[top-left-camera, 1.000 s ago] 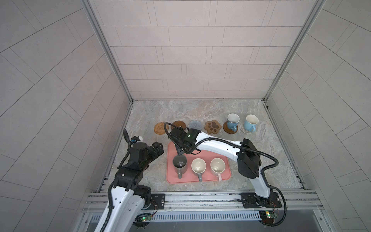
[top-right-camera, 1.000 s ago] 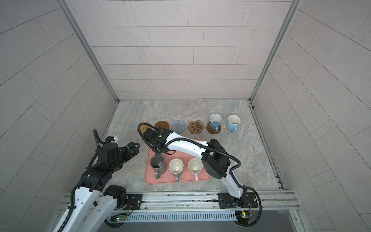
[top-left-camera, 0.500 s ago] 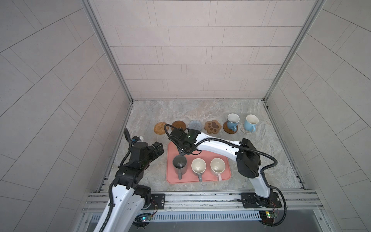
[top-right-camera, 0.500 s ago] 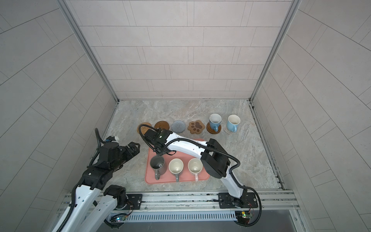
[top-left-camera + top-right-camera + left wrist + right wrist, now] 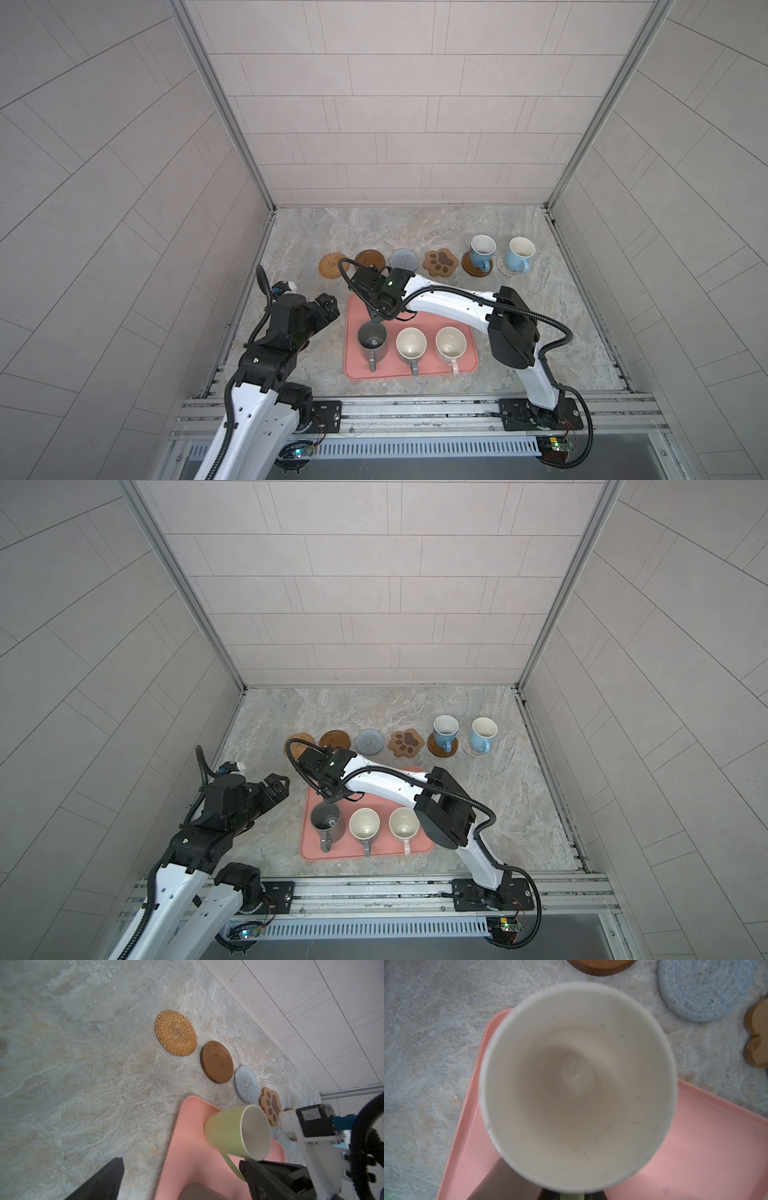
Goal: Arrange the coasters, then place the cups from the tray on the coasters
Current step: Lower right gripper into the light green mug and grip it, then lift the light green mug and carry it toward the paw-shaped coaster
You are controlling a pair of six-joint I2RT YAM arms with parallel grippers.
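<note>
My right gripper (image 5: 376, 309) hangs over the far left corner of the salmon tray (image 5: 469, 365), shut on the handle (image 5: 232, 1164) of the light green cup (image 5: 228, 1132). That cup's pale inside fills the right wrist view (image 5: 577, 1076); in both top views the wrist hides it. The dark grey cup (image 5: 372, 340), the grey-handled cup (image 5: 410, 345) and the pink-handled cup (image 5: 450, 343) stand in the tray's front row. Bare coasters lie behind it: rattan (image 5: 333, 263), dark wooden (image 5: 371, 259), blue-grey crochet (image 5: 404, 259), paw (image 5: 443, 262). My left gripper (image 5: 328, 305) is open, left of the tray.
Two blue cups (image 5: 481, 251) (image 5: 519, 253) stand on the rightmost coasters, a dark wooden disc (image 5: 478, 269) and a beige crochet mat (image 5: 513, 270). Tiled walls close in the marble table (image 5: 540, 332) on three sides. A metal rail (image 5: 415, 415) runs along the front edge.
My right gripper's jaws have closed on the green cup's handle, and its wrist has shifted slightly left. The left arm has stayed where it was.
</note>
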